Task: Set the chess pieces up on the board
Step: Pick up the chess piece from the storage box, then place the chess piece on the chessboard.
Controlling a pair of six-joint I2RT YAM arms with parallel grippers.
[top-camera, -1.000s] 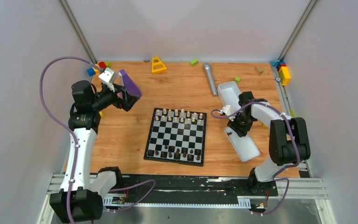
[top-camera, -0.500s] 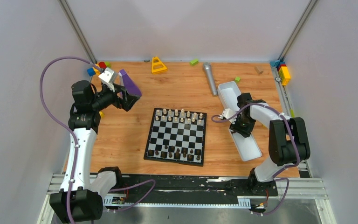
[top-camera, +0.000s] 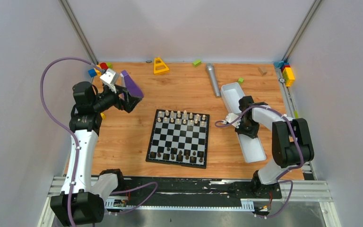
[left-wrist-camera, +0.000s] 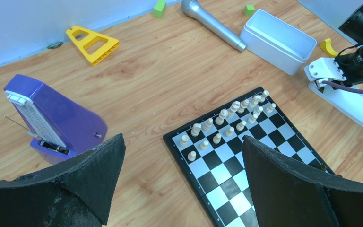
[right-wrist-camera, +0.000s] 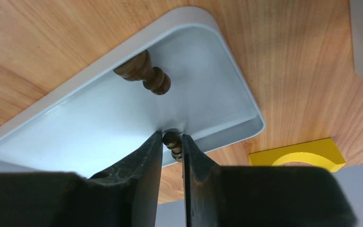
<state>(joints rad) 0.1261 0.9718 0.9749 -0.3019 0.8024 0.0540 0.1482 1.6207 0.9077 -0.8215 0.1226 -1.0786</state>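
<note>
In wrist view only, right fingers (right-wrist-camera: 144, 163) pinch a dark piece (right-wrist-camera: 171, 140).

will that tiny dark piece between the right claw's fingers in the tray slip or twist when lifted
Probably stiff and light: the dark piece looks like small turned wood. Its rounded, knobbed shape gives the right claw little flat contact, so it may pivot or slip. A second piece lies sideways in the white tray, so these likely roll.
</note>
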